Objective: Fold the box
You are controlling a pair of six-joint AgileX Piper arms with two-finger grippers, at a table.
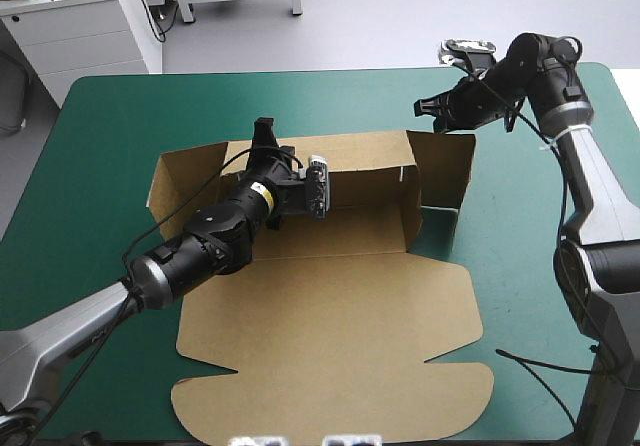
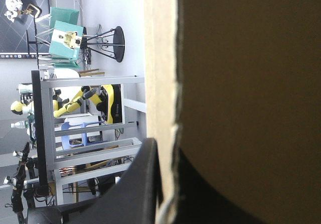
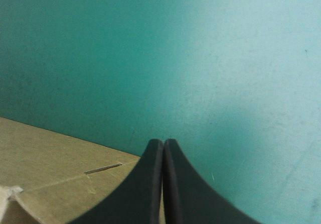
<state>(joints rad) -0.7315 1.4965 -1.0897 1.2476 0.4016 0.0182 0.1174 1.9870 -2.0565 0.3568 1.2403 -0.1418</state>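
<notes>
The box sits in the middle of the teal-green cover, partly raised. Its far wall stands up, with a side wall upright at the left end and another at the right end. The wide lid panel lies flat toward the near edge of the table.

My left gripper reaches in from the near left across the box floor to the top edge of the far wall, toward its left end. In the left wrist view my left gripper pinches that board: the box fills the right half, and one black finger lies against the board's cut edge.

My right gripper hangs above the table just beyond the box's far right corner, apart from the board. In the right wrist view my right gripper has its fingers pressed together in one arch, with the box below and beside them.
</notes>
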